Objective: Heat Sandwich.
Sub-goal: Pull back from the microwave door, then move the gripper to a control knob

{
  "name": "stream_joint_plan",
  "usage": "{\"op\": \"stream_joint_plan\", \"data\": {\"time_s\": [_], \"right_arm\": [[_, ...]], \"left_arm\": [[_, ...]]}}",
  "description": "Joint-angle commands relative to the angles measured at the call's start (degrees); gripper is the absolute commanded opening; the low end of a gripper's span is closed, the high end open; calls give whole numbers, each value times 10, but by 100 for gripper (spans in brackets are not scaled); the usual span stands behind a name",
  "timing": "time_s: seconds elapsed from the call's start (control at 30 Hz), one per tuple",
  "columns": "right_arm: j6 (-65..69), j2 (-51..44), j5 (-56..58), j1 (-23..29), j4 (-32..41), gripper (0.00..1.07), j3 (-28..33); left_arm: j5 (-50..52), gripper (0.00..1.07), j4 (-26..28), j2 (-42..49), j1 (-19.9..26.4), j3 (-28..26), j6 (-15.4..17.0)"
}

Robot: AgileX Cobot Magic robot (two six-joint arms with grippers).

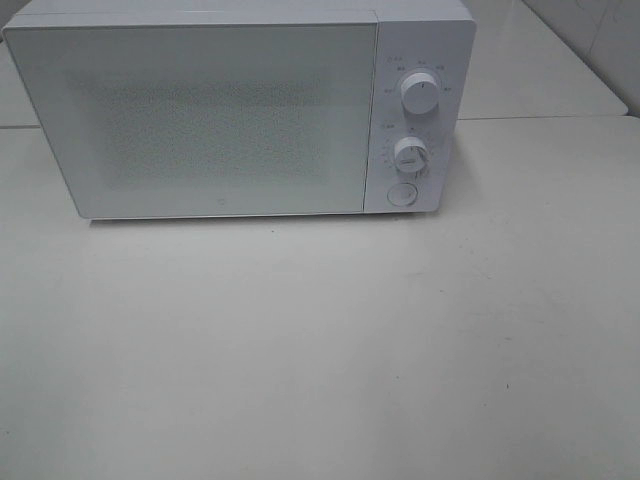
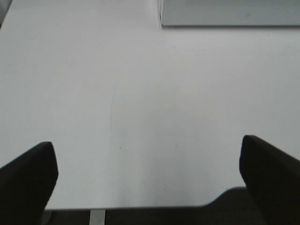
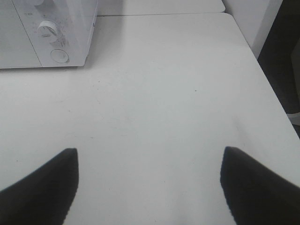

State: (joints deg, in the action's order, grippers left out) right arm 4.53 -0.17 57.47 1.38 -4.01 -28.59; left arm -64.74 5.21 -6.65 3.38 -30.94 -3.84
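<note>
Left wrist view: my left hand [image 2: 147, 147] hung with its fingers spread wide and nothing between them; only the table [image 2: 140, 93] showed below, with a corner of the microwave [image 2: 229, 11] ahead.
Right wrist view: my right hand [image 3: 149, 152] was likewise open and empty above the table, with the microwave's control side ahead of it.
Microwave: in the exterior high view it stood at the back of the table with its door [image 1: 200, 115] shut. Its panel carried an upper knob [image 1: 421, 92], a lower knob [image 1: 411, 154] and a round button [image 1: 401, 193].
Sandwich: I could not see it in any view, and I could not tell whether it sat behind the frosted door.
Step, as I judged it: either the door needed opening, or the sandwich was already inside and a knob needed turning.
Risk, sliding: pushing or pulling on the microwave with one hand could have shifted it across the smooth table.
Risk, empty run: turning a knob without knowing the sandwich was inside could have run the oven empty.
Risk, wrong control: wide fingers near the panel could have knocked the wrong knob.
</note>
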Motion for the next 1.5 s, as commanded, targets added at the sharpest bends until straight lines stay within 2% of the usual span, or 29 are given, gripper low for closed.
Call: {"op": "stream_joint_plan", "data": {"time_s": [0.03, 0.13, 1.5], "right_arm": [[-2, -16, -5, -5, 1, 76, 0], [-2, -16, -5, -5, 1, 76, 0], [-2, -13, -5, -5, 1, 76, 0]], "left_arm": [[32, 99, 2, 58, -3, 14, 1], [32, 99, 2, 85, -3, 14, 1], [32, 99, 3, 83, -3, 14, 1]]}}
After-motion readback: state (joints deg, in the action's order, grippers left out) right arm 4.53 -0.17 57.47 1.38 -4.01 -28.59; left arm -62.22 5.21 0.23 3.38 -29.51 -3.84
